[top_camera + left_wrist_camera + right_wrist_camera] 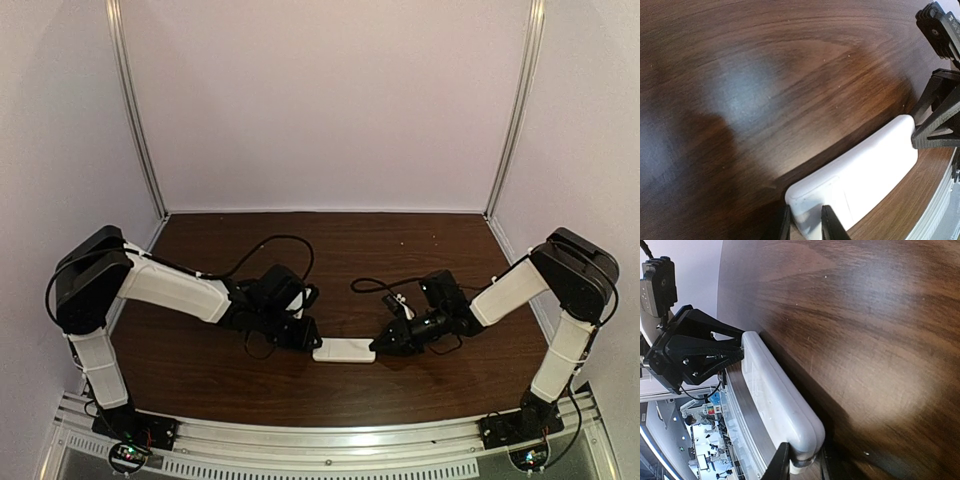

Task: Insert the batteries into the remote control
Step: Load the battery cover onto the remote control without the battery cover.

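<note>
The remote control (345, 351) lies near the table's front middle with its plain white back showing. My left gripper (308, 343) is shut on its left end. In the left wrist view the black fingers (832, 227) pinch the remote control (860, 170) across the end where a faint cover outline runs; my left gripper (807, 226) sits at the bottom edge. My right gripper (380, 348) is shut on the opposite end. In the right wrist view that gripper (802, 465) clamps the rounded end of the remote control (775, 395). The batteries are out of view.
The dark wooden table (330, 250) is boxed in by white walls at the back and both sides. An aluminium rail (330, 445) runs along the near edge. Black cables (372, 285) loop over the table behind the grippers.
</note>
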Robot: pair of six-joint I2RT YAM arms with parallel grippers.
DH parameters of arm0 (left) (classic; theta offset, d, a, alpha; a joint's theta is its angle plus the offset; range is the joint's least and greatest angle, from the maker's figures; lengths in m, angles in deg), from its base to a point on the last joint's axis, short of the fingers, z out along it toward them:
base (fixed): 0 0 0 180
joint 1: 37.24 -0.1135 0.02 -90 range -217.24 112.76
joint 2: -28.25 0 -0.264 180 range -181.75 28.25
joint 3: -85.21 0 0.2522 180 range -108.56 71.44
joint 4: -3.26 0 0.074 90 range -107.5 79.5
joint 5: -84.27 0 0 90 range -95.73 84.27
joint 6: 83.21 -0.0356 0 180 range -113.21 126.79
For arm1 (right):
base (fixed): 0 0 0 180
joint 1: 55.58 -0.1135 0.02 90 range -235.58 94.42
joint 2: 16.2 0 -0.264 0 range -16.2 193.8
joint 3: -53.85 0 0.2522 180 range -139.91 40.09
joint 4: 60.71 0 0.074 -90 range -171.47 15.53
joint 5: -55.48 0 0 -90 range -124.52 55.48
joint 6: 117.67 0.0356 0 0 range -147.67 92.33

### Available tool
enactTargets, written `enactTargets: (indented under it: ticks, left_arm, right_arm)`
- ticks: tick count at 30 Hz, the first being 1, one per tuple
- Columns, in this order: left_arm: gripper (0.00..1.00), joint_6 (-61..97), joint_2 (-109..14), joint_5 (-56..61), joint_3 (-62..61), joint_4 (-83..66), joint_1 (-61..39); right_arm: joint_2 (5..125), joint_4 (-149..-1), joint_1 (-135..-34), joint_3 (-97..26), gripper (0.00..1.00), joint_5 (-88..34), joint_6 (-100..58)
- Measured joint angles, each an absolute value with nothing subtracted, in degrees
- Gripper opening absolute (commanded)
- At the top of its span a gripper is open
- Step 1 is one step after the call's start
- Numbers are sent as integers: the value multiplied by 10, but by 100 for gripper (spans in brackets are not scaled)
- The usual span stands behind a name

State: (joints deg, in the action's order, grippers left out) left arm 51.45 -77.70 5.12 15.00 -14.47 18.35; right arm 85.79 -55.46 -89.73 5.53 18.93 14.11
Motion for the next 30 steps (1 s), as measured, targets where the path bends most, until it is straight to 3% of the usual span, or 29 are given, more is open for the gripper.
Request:
enactTargets:
  ticks: [4, 7, 9, 24, 28, 30]
  left_arm:
    - [23, 523, -775, 49, 152, -144, 184]
    - [32, 529, -774, 49, 155, -143, 186]
    - [33, 534, -772, 52, 159, -142, 191]
    - [12, 551, -749, 55, 176, -163, 205]
    - [12, 551, -751, 61, 176, -164, 204]
    - [18, 552, -752, 63, 174, -164, 203]
  right_arm:
    - [858, -545, -897, 60, 20, 190, 141]
    - [858, -544, -897, 60, 20, 190, 140]
    - [858, -543, -897, 60, 20, 189, 137]
    - [858, -540, -898, 62, 17, 190, 128]
    - [858, -540, -897, 62, 17, 191, 129]
    - [858, -541, -896, 62, 19, 192, 129]
